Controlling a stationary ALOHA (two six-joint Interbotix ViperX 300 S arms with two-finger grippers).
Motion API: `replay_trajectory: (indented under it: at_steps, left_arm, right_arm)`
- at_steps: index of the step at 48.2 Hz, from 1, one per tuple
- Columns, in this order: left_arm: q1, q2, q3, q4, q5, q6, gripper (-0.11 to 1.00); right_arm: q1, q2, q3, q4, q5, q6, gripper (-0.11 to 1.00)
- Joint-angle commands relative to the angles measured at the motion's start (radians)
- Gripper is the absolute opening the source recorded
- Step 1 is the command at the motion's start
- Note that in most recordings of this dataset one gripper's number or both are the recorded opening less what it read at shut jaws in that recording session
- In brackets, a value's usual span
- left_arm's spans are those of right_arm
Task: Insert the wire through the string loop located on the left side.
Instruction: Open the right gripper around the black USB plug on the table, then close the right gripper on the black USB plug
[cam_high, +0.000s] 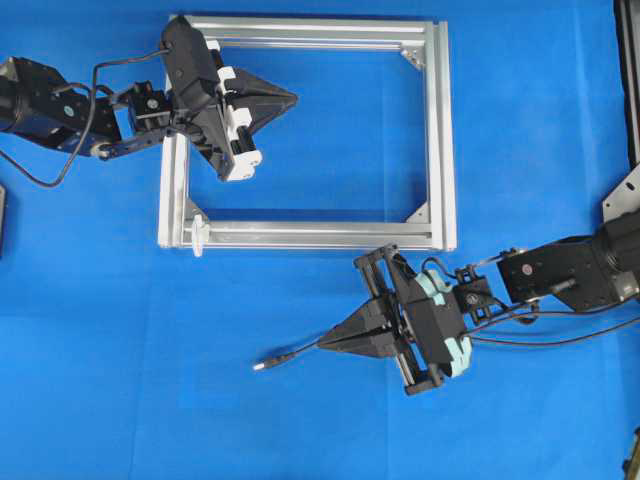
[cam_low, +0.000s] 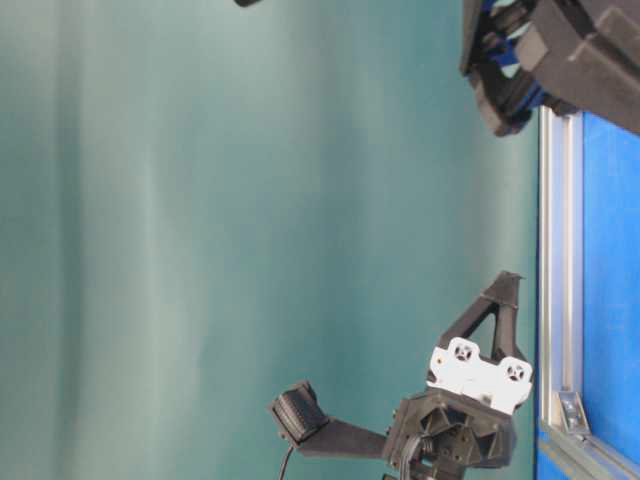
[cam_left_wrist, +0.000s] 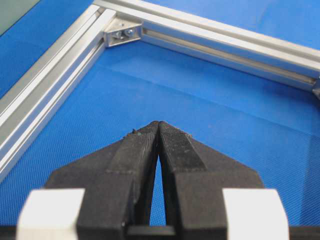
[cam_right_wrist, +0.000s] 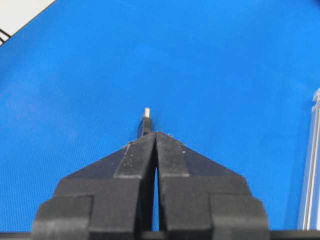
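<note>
The wire (cam_high: 290, 355) is a thin black cable ending in a silver-tipped plug (cam_high: 259, 366). It sticks out leftward from my right gripper (cam_high: 323, 345), which is shut on it below the silver frame (cam_high: 447, 130). In the right wrist view the plug (cam_right_wrist: 145, 122) pokes out just past the closed fingertips (cam_right_wrist: 170, 150). The string loop (cam_high: 198, 236) is a small white piece at the frame's lower left corner. My left gripper (cam_high: 294, 98) is shut and holds nothing. It hovers over the blue mat inside the frame's upper left part, its closed tips (cam_left_wrist: 158, 124) pointing toward a corner bracket (cam_left_wrist: 122, 34).
The blue mat (cam_high: 300, 430) covers the table. Thicker black cables (cam_high: 560, 340) trail from the right arm. A dark fixture (cam_high: 628, 80) stands at the right edge. The table-level view shows the left gripper (cam_low: 508, 282) beside the frame rail (cam_low: 555, 250).
</note>
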Motion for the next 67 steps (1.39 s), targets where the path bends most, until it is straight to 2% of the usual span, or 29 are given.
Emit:
replay_trajectory:
  at_steps: [1, 6, 12, 16, 21, 43, 53, 67]
  left_arm:
    - [0.002, -0.032, -0.011, 0.003, -0.006, 0.002, 0.0]
    - [0.002, -0.032, -0.011, 0.003, -0.006, 0.002, 0.0]
    - [0.002, -0.032, -0.011, 0.003, -0.005, 0.002, 0.0]
    - [0.003, -0.032, -0.011, 0.005, -0.006, 0.002, 0.0]
    - [0.003, -0.032, -0.011, 0.005, -0.006, 0.002, 0.0]
    - [0.009, -0.032, -0.003, 0.003, -0.005, 0.002, 0.0]
    - [0.009, -0.032, -0.002, 0.005, -0.005, 0.0, 0.0]
    - [0.009, -0.034, 0.003, 0.003, -0.005, 0.0, 0.0]
  right_arm:
    - [0.002, -0.034, -0.012, 0.002, 0.0, 0.008, 0.06]
    - [0.0, -0.034, -0.014, 0.006, 0.0, 0.02, 0.3]
    - [0.0, -0.034, -0.012, 0.006, 0.0, 0.025, 0.7]
    - [0.0, -0.032, -0.014, 0.008, 0.0, 0.026, 0.9]
    - [0.0, -0.021, -0.02, 0.011, 0.0, 0.029, 0.85]
    - [0.005, 0.181, -0.11, 0.014, -0.02, 0.129, 0.87]
    - [0.003, 0.209, -0.12, 0.014, -0.044, 0.133, 0.85]
    - [0.003, 0.212, -0.12, 0.014, -0.048, 0.133, 0.73]
